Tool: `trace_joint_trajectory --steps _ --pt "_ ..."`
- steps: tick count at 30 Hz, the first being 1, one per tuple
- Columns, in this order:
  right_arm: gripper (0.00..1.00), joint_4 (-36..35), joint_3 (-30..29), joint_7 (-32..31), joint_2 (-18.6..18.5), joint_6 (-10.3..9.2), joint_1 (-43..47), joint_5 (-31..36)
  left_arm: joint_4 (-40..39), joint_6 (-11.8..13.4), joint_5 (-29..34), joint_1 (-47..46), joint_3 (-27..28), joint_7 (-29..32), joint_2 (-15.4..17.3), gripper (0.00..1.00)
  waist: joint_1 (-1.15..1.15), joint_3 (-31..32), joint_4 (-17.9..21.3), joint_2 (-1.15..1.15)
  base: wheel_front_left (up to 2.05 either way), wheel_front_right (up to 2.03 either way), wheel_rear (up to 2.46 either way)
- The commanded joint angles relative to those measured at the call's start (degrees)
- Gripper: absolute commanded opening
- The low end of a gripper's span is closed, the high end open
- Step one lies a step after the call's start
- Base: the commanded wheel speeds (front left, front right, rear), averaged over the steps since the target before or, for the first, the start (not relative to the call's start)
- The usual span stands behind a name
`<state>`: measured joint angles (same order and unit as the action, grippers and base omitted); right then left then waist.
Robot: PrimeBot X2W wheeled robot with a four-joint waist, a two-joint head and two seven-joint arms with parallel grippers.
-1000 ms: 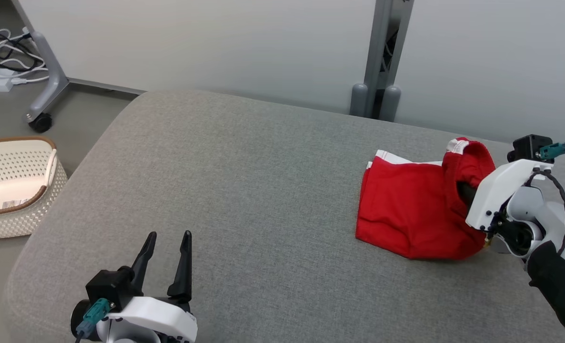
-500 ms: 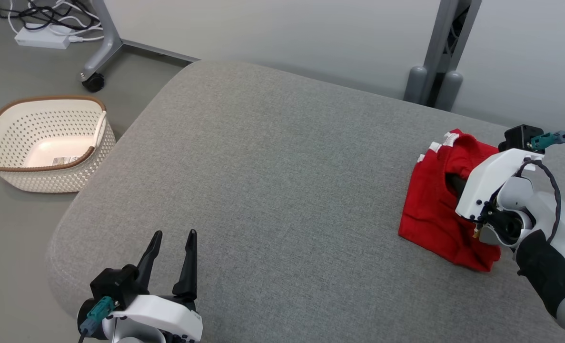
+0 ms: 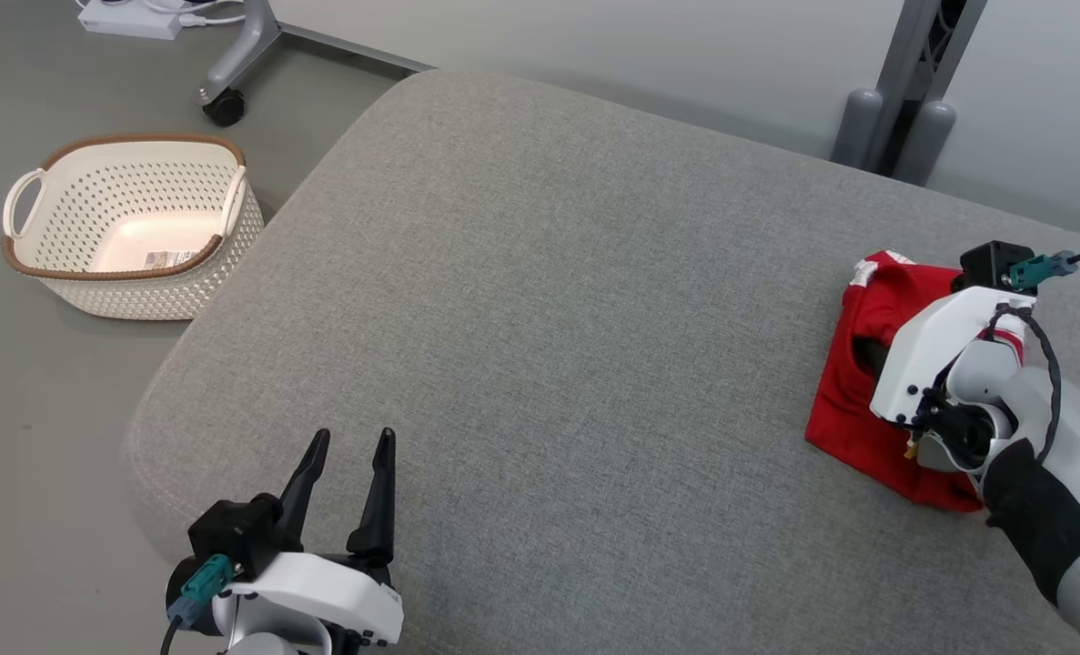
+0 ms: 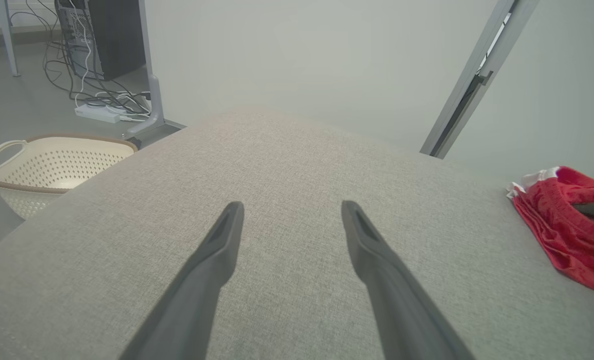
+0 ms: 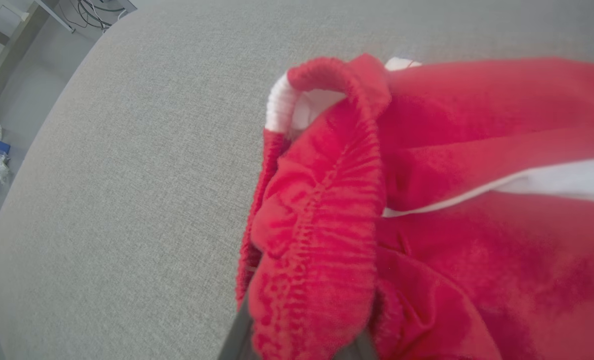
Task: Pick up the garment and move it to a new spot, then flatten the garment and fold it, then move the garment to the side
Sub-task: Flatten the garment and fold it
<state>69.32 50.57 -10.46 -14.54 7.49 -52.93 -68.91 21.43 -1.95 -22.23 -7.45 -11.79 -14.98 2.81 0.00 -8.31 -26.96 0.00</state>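
The garment (image 3: 844, 409) is red with white trim and lies bunched near the right edge of the grey cushion (image 3: 549, 300). My right gripper (image 3: 870, 353) is shut on the garment's elastic waistband (image 5: 322, 210), and the fabric drapes over its fingers. In the right wrist view the garment (image 5: 452, 260) hangs over the dark fingers (image 5: 234, 340) at the bottom. My left gripper (image 3: 353, 438) stands open at the cushion's near left with nothing between its fingers. In the left wrist view the left gripper (image 4: 291, 210) points across the cushion, with the garment (image 4: 562, 235) far to the right.
A white perforated basket (image 3: 130, 264) with a brown rim stands on the floor left of the cushion, also in the left wrist view (image 4: 51, 165). A grey post (image 3: 913, 118) rises behind the cushion. A wheeled leg (image 3: 230, 100) and a power strip (image 3: 130, 18) lie at the far left.
The head view has swung, so the whole scene shifts right. My right gripper has drawn the held waistband over the rest of the garment, which now looks narrower and more bunched. The left gripper stays open.
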Motion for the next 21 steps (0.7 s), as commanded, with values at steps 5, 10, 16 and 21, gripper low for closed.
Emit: trace_joint_trajectory --steps 5,10,16,21 --pt "0.51 0.70 0.52 0.52 0.18 0.00 -0.62 0.34 0.09 0.29 -0.53 -1.11 -0.24 -0.18 0.26 1.00 0.00 -0.63 -0.43 0.00 0.00 0.00 0.00" --pt "1.00 1.09 0.72 0.78 0.65 0.00 -0.76 0.04 0.24 0.48 -0.41 -1.43 -0.33 -0.18 0.25 1.00 0.00 -0.75 -0.33 0.00 0.00 0.00 0.00" --pt "1.00 0.97 1.10 1.76 0.85 0.00 -0.66 0.12 0.53 0.41 0.19 -1.09 0.24 -0.18 0.25 1.00 0.00 0.58 0.66 0.00 0.00 0.00 0.00" --pt "1.00 -0.53 1.94 1.89 1.88 0.00 -0.46 0.31 0.68 0.34 0.98 -0.38 0.98 -0.18 0.27 1.00 0.00 3.04 2.39 0.00 0.00 0.00 0.00"
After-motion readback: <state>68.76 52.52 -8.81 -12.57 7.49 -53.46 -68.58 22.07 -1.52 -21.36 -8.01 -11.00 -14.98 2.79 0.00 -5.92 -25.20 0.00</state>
